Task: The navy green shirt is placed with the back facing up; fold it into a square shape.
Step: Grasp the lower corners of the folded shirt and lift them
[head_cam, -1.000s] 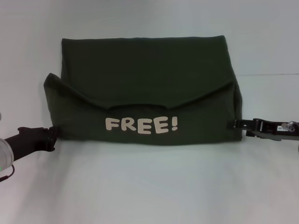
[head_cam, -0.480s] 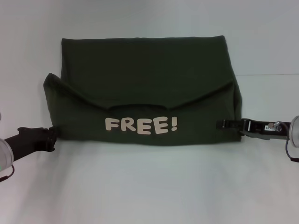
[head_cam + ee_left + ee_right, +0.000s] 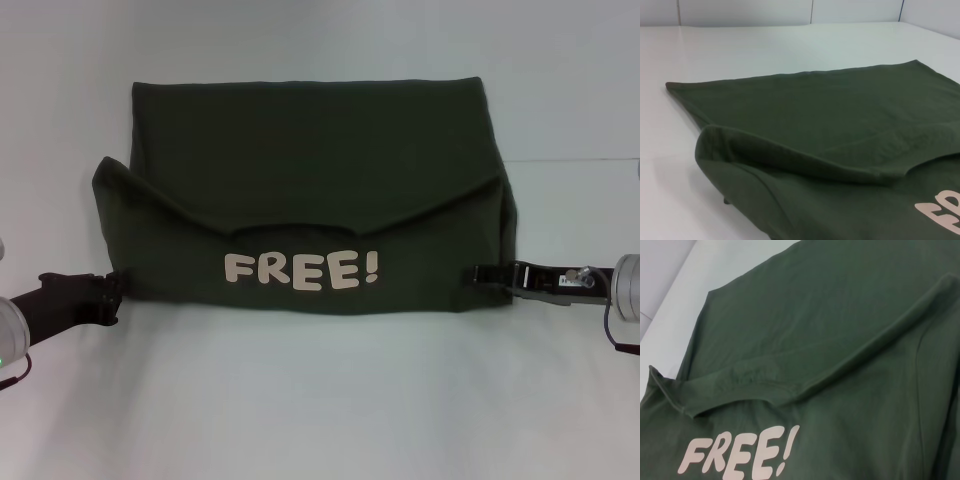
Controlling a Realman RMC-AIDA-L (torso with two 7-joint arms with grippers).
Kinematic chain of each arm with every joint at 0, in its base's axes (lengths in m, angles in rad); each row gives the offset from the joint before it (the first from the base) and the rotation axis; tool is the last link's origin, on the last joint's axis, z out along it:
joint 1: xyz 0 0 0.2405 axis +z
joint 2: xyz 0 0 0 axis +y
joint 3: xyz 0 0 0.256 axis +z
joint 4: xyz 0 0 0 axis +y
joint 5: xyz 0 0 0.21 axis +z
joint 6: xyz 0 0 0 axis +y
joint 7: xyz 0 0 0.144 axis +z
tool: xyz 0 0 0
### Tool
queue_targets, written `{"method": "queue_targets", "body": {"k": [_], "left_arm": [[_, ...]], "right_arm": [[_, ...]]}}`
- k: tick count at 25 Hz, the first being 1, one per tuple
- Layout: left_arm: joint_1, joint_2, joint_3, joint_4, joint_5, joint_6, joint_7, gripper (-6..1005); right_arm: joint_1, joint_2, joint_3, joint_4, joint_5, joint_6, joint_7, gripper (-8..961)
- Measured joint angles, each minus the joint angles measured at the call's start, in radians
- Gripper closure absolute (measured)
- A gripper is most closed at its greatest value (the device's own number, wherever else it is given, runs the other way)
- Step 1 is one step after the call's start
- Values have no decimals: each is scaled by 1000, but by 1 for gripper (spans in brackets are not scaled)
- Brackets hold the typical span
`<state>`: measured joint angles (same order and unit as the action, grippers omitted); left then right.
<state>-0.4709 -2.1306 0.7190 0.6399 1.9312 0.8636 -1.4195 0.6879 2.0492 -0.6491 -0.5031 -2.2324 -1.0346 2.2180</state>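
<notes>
Since a second ago my right gripper has slid inward along the near hem, its tip now over the cloth; my left gripper has stayed at the near-left corner. I can't tell whether either set of fingers is closed on fabric. Between them the navy green shirt lies partly folded on the white worktop, "FREE!" lettering on the near flap. To fold well, I'd pinch both near corners evenly, lift together, and carry the hem straight to the far edge, which lies flat and square.
</notes>
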Motion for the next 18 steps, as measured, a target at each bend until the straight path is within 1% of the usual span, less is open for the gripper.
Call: {"method": "queue_targets", "body": {"k": [1, 6, 9, 14, 18], "left_arm": [[0, 0, 0, 0, 0, 0, 0, 1001], [0, 0, 2, 1, 0, 0, 0, 1001], [0, 0, 2, 1, 0, 1, -1, 1000], [-3, 0, 2, 1, 0, 2, -1, 1001], [-7, 0, 2, 1, 0, 1, -1, 1000]], "right_arm": [[0, 0, 0, 0, 0, 0, 0, 48], [-7, 8, -6, -7, -1, 14, -2, 247], [-8, 9, -26, -8, -1, 20, -2, 469], [-8, 9, -33, -10, -1, 27, -3, 704], [-10, 9, -32, -8, 1, 31, -15, 854]]}}
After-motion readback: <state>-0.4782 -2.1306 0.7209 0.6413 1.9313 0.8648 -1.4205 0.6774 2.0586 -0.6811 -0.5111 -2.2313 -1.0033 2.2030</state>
